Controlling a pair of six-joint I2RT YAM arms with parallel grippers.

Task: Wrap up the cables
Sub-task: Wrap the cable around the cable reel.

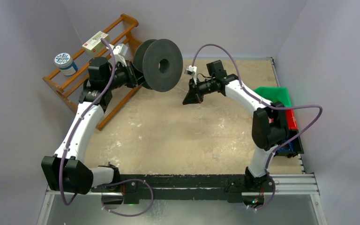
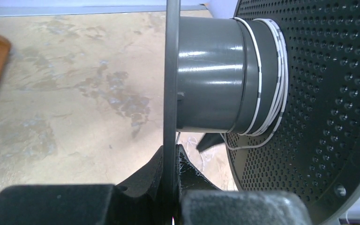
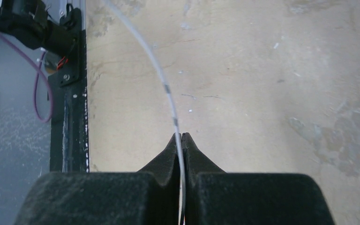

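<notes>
Two grippers: the left gripper (image 2: 171, 157) and the right gripper (image 3: 181, 140) are both closed, one on the spool (image 1: 161, 64), the other on the cable (image 3: 166, 86).
Left gripper: matte black fingers pressed together on the thin edge of the spool's plain disc.
Spool: dark grey plastic, held above the table (image 1: 178, 136). It has two round discs joined by a smooth, glossy hub (image 2: 211, 75), and the far disc (image 2: 328, 93) is dotted with small holes.
Cable: thread-thin, white with dark marks. A few turns sit round the hub against the perforated disc, and a slack loop hangs below them.
Right gripper: right of the spool and apart from it. Its wedge-shaped fingers pinch the cable, which curves away over the table.
Table: beige, mottled, scuffed.
Left of the spool: a slatted wooden rack (image 1: 70, 82).
</notes>
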